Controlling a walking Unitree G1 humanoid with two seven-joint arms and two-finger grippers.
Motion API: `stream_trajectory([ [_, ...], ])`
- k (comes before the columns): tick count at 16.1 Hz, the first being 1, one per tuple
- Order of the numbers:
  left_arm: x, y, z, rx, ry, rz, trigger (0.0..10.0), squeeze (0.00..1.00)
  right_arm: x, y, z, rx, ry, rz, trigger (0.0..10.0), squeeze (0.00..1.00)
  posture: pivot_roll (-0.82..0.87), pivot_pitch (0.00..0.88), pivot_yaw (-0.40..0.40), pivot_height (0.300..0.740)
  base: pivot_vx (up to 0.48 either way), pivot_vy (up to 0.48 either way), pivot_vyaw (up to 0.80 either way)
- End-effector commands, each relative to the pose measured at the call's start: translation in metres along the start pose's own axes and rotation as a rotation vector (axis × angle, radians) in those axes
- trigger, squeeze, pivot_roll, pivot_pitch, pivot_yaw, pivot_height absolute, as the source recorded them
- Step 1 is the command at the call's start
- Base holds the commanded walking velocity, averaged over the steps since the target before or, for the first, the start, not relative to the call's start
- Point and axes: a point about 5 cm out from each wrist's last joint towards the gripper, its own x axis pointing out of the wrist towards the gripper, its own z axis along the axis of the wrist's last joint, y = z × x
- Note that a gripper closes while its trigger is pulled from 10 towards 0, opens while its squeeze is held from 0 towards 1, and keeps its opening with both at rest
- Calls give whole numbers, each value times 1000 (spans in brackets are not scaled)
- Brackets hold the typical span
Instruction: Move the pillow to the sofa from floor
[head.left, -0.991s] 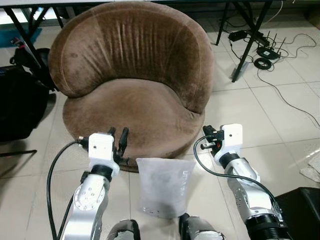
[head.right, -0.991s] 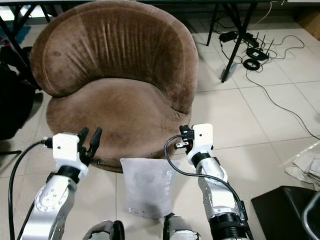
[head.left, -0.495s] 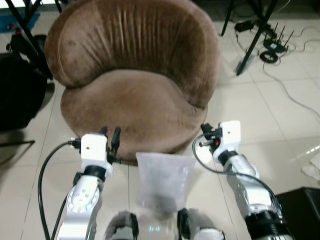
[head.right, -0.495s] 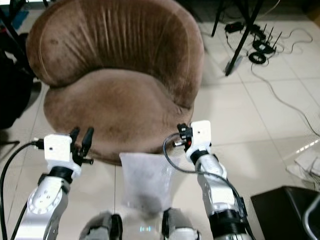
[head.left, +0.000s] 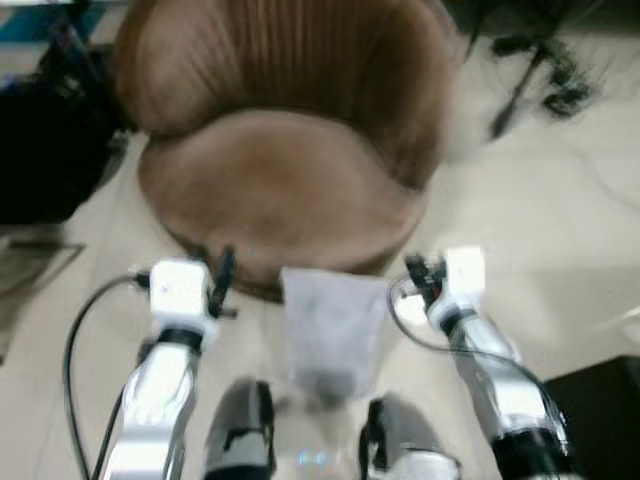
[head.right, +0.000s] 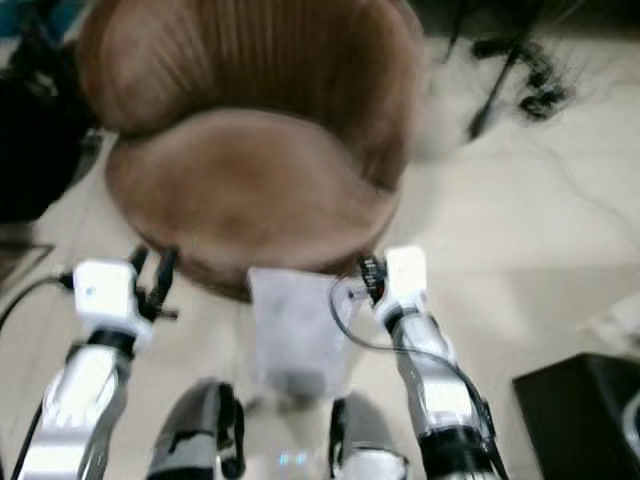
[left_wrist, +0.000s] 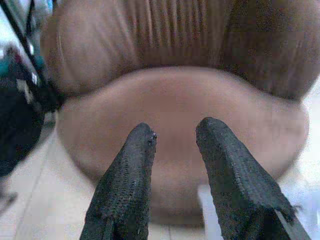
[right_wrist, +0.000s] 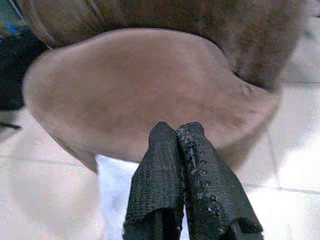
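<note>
No readable brand, label or writing on anything; both eye views are blurred. We see the pillow (head.left: 333, 322), pale white, lying on the tiled floor (head.left: 560, 220), its far edge touching the front base of the round brown sofa (head.left: 280, 170). The sofa seat is bare. Our left gripper (left_wrist: 175, 137) hovers just beside the pillow's left edge, its 2 fingers (left_wrist: 131, 170) parted, nothing between them. Our right gripper (right_wrist: 176, 131) hovers at the pillow's right edge, fingers pressed together on nothing. Bare tile lies right of the sofa; a black box (head.left: 600, 400) sits near our right arm.
</note>
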Motion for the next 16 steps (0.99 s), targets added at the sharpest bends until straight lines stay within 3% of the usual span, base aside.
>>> stream_trajectory([
  [1, 0, 0, 1, 0, 3, -3, 10000, 0, -3, -1, -2, 13, 4, -3, 10000, 0, 24, 244, -19, 655, 0, 0, 0],
  [10, -2, 2, 2, -15, -5, 20, 10000, 0, -2, 1, -1, 15, 10, 7, 10000, 0, 26, 239, -43, 655, 0, 0, 0],
  [16, -3, 0, 0, 5, 5, 14, 10000, 0, -2, 1, -2, 7, 13, 16, 10000, 0, 29, 230, -47, 626, 0, 0, 0],
])
